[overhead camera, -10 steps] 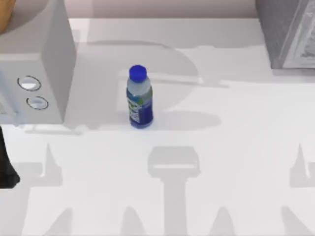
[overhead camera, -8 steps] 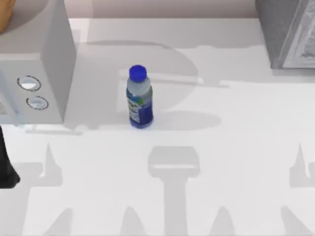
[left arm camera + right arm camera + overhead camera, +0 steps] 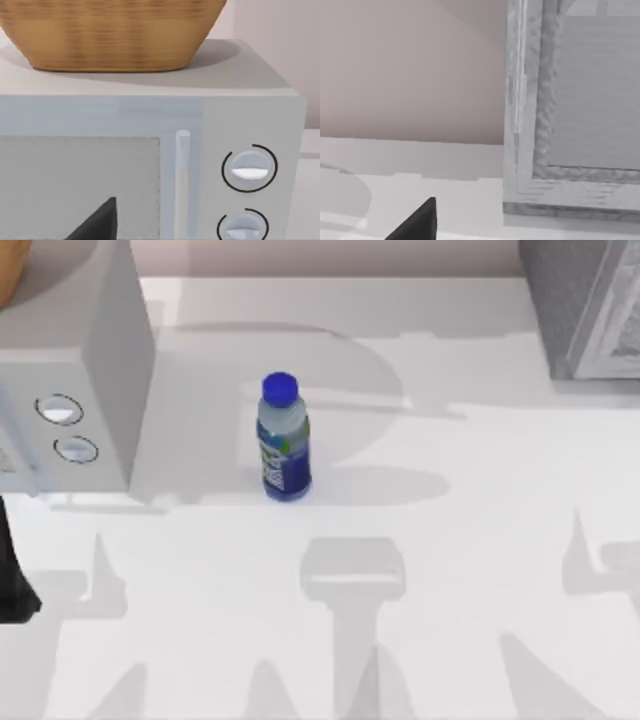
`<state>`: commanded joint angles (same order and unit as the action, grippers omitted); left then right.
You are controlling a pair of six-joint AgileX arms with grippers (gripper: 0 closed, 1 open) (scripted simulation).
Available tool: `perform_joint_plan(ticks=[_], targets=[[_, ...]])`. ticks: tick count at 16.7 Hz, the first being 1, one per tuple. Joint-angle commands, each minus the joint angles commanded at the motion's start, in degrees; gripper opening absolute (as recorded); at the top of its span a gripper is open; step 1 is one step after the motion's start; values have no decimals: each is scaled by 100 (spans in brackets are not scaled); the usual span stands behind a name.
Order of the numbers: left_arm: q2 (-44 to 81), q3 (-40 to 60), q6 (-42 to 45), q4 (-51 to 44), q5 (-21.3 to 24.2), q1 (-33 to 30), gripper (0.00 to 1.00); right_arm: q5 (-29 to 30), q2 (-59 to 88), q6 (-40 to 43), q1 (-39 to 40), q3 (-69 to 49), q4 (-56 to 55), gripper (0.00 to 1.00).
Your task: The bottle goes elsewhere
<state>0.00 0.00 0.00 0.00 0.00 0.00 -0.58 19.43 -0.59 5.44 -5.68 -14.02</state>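
Standing upright: bottle (image 3: 284, 440) | microwave (image 3: 75, 380) left, near | pincer states: cannot tell

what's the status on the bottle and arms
Bottle upright mid-table, untouched. Left end effector faces the microwave; right end effector faces the grey cabinet. Nothing near the bottle.

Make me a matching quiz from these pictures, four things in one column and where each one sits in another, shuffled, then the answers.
Things:
1. bottle
2. microwave
3. wicker basket
4. grey cabinet

Places:
A. on top of the microwave
B. far right corner of the table
C. upright near the table's middle
D. left edge of the table

Pairs: 1-C, 2-D, 3-A, 4-B
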Motion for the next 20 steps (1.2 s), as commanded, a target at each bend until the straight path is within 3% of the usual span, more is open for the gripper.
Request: perform_joint_plan(ticks=[20], targets=[[0, 0, 0, 0, 0, 0, 100, -360, 9932, -28, 2829, -2830, -7067, 100]])
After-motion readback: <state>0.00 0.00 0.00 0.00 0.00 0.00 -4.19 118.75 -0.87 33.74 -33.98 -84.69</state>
